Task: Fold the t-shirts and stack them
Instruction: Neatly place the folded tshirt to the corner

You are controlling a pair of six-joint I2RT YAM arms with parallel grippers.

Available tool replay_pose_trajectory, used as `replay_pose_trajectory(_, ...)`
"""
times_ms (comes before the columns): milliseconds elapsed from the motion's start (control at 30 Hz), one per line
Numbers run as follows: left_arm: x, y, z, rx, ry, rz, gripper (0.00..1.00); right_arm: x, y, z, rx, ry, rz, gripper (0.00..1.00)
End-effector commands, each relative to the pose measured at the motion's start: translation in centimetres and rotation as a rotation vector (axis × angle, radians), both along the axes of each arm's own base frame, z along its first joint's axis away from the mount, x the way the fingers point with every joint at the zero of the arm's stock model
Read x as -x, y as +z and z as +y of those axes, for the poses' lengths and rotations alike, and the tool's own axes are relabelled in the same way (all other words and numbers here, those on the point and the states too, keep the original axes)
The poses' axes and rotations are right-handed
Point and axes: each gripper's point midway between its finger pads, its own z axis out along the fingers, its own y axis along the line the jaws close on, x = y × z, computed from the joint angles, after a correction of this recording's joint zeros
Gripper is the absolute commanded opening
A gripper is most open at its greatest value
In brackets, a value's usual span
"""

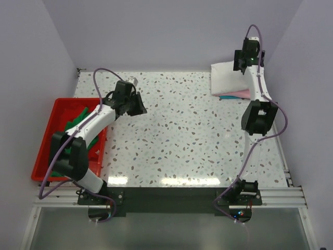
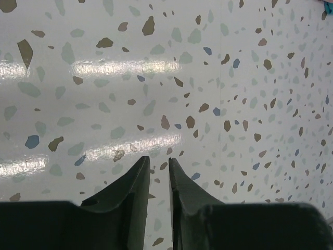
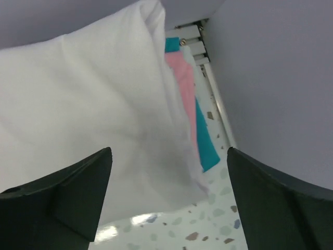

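A folded white t-shirt [image 1: 225,79] lies on top of a stack at the far right corner, with a pink t-shirt [image 1: 237,93] and a teal edge under it. In the right wrist view the white t-shirt [image 3: 83,109], the pink t-shirt [image 3: 183,83] and the teal t-shirt [image 3: 206,143] show. My right gripper [image 3: 169,161] is open and empty above the stack; in the top view it [image 1: 244,63] hovers over the white shirt. A green t-shirt [image 1: 78,121] lies in the red tray [image 1: 44,151]. My left gripper [image 2: 159,161], also in the top view [image 1: 138,105], is shut and empty over bare table.
The red tray sits at the left edge of the speckled table [image 1: 182,135]. Pale lavender walls close in on the far side and both sides. A metal rail [image 1: 287,172] runs along the right edge.
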Motion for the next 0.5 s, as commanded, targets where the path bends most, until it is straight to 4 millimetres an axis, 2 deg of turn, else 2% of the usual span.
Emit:
replay_pose_trajectory(0, -0.7, 0.6, -0.3, 0.029, -0.020, -0.057, 0.27, -0.6, -0.5, -1.2, -0.080, -0.026, -0.038, 0.99)
replay_pose_trajectory(67, -0.5, 0.5, -0.4, 0.037, -0.021, -0.057, 0.35, 0.0, 1.6, -0.4, -0.155, -0.041, -0.091, 0.99)
replay_pose_trajectory(167, -0.3, 1.1, -0.2, 0.044, -0.015, -0.083, 0.40, 1.5, 5.6, 2.3, -0.282, -0.010, -0.169, 0.99)
replay_pose_trajectory(200, -0.3, 1.3, -0.2, 0.048, -0.013, -0.096, 0.41, 2.6, 7.0, 4.6, -0.327, 0.029, -0.183, 0.99)
replay_pose_trajectory(233, -0.2, 1.4, -0.2, 0.050, -0.009, -0.100, 0.41, 2.6, 5.4, 5.8, -0.338, 0.035, -0.153, 0.99)
replay_pose_trajectory(267, 0.0, 1.6, -0.1, 0.055, -0.007, -0.107, 0.41, 3.9, 8.7, 6.4, -0.341, 0.050, -0.214, 0.99)
replay_pose_trajectory(300, 0.1, 1.7, -0.1, 0.063, -0.005, -0.112, 0.41, 4.6, 9.2, 10.7, -0.351, 0.121, -0.209, 0.99)
replay_pose_trajectory(333, 0.2, 1.9, -0.1, 0.067, -0.003, -0.118, 0.41, 6.1, 7.4, 12.1, -0.365, 0.119, -0.167, 0.99)
replay_pose_trajectory(367, 0.7, 2.0, 0.1, 0.072, 0.000, -0.122, 0.41, 7.5, 10.3, 13.7, -0.381, 0.164, -0.232, 0.99)
replay_pose_trajectory(400, 0.9, 2.3, 0.2, 0.075, 0.005, -0.132, 0.41, 9.0, 10.8, 16.8, -0.396, 0.222, -0.238, 0.99)
replay_pose_trajectory(433, 1.3, 2.1, 0.3, 0.077, 0.007, -0.129, 0.41, 10.4, 8.0, 18.5, -0.434, 0.240, -0.206, 0.99)
replay_pose_trajectory(467, 1.6, 2.7, 0.4, 0.084, 0.010, -0.147, 0.40, 12.7, 10.7, 19.7, -0.468, 0.289, -0.271, 0.99)
